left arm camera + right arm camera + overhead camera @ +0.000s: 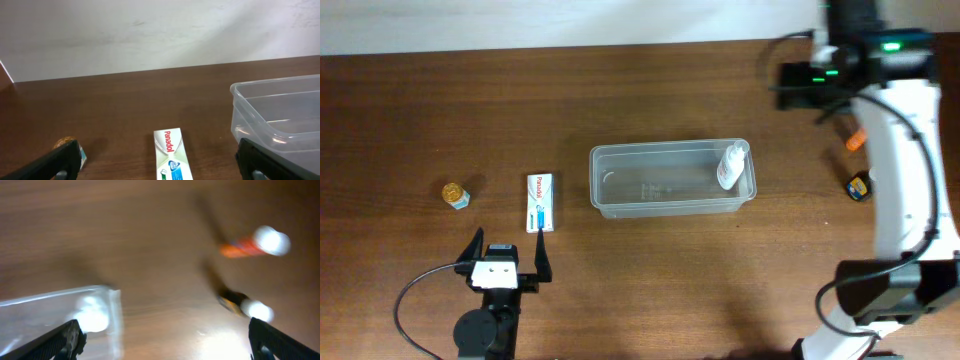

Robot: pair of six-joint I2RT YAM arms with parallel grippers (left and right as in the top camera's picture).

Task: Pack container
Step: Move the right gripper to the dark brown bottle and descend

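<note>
The clear container (650,186) lies mid-table with a white bottle (730,167) inside its right end. My left gripper (507,256) hovers open near the front edge, just behind a white Panadol box (540,202). In the left wrist view the box (170,150) lies between the spread fingers (55,162), untouched, with the container (270,110) to the right. My right gripper (798,88) hangs high at the back right. Its blurred wrist view shows the right gripper (165,345) open and empty over bare wood, beside the container's corner (112,305) and the white bottle (92,315).
A small gold-capped bottle (455,194) stands at the left, also partly visible behind my left finger (67,144). An orange bottle (857,140) and a dark bottle (860,186) lie right of the container, under the right arm. In the right wrist view, the orange bottle (245,245) and dark bottle (240,305) appear blurred.
</note>
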